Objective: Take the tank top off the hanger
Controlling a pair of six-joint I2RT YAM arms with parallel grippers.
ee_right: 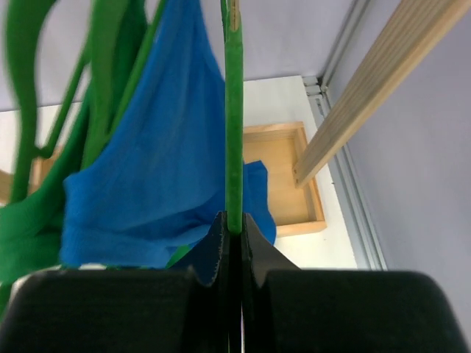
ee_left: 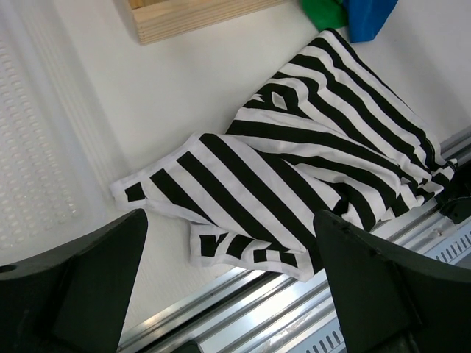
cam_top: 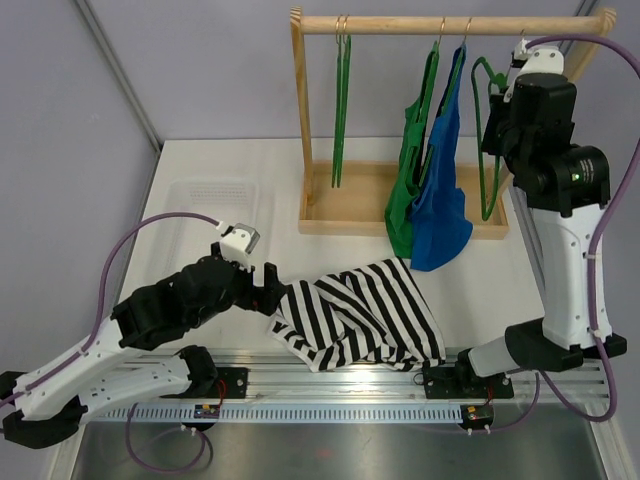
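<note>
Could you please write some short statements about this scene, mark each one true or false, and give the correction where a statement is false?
1. The striped tank top lies on the table. True.
2. The right gripper is open and holds nothing. False: it is shut on a bare green hanger.
3. The blue tank top hangs from the rack. True.
4. The left gripper is shut on the striped tank top. False: its fingers stand wide open and do not grip the cloth.
5. The green tank top lies flat on the table. False: it hangs on the rack, beside the blue one.
</note>
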